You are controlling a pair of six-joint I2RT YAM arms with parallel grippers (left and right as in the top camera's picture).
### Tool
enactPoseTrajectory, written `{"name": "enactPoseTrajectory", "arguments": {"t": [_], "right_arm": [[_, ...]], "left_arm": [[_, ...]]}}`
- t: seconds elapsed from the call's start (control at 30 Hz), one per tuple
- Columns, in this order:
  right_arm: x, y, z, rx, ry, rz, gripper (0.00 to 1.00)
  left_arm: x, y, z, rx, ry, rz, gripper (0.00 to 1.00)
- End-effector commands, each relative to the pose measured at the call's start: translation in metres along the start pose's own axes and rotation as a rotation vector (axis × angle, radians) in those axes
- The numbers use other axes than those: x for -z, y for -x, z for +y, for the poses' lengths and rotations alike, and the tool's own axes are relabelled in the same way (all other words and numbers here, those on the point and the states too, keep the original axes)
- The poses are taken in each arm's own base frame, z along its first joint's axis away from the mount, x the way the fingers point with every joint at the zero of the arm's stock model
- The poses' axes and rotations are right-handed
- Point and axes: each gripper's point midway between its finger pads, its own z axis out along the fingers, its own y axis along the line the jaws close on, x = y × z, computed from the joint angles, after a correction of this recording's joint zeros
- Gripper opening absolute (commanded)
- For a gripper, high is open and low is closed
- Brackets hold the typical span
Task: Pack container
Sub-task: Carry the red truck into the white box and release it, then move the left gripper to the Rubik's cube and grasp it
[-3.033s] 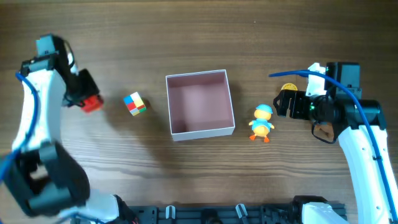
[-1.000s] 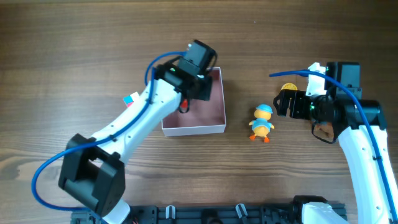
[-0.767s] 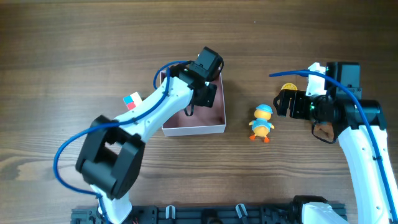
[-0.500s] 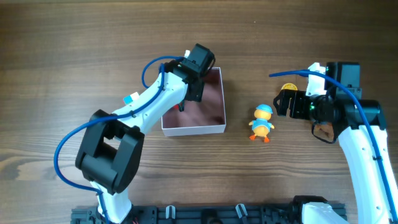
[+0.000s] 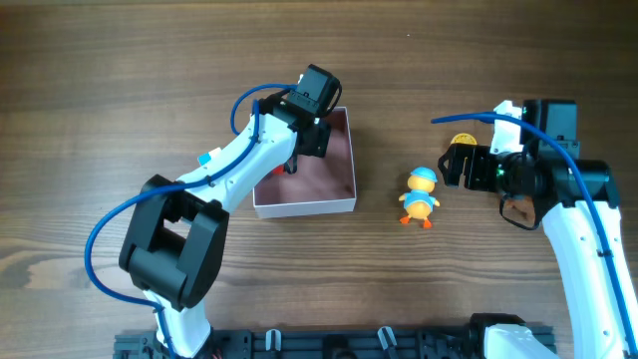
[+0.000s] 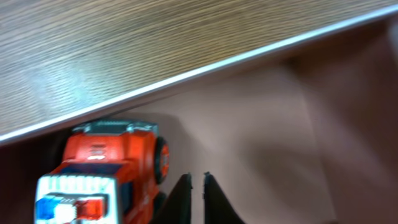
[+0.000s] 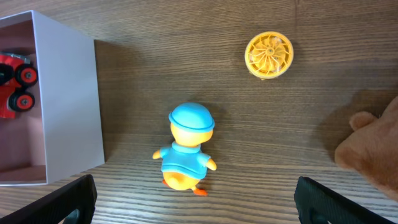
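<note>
Left jaws: pressing nearly together on nothing, hanging low inside the container [image 5: 304, 206].
Red truck [image 6: 102, 174]: lying on the pink floor just beside those jaws. Seconds ago it was being carried at the far left, so one toy is now sitting packed.
Container: sitting mid-worktop [image 5: 449, 289], having been nudged slightly leftward.
Right jaws: spreading wide, idling as before.
Duck [image 7: 186, 146], yellow disc [image 7: 268, 55]: waiting outside, likely next.

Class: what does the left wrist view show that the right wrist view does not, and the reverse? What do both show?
Left wrist only: the left hand, fingers together, beside the red truck. Right wrist only: the duck toy, yellow disc, a brown fuzzy thing and the open right hand. Both: the container and that truck.
</note>
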Motion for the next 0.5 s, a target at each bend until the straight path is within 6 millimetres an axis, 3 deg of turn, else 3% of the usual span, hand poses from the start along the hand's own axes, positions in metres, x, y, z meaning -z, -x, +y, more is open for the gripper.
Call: {"name": "enactPoseTrajectory", "arguments": {"t": [0.0,0.17,0.47], "right_arm": [[0.001,0.003,0.001,0.0,-0.003,-0.003,1.0],[0.001,0.002,0.001,-0.001,-0.003,0.002,1.0],[0.001,0.002,0.001,-0.001,-0.003,0.002,1.0]], "left_arm": [[-0.001,0.002,-0.007,-0.018,-0.049,0.001,0.04],[-0.019,-0.007,-0.004,-0.02,-0.029,0.044,0.04],[-0.023,0.004,0.055,-0.024,0.144,0.021,0.04]]}}
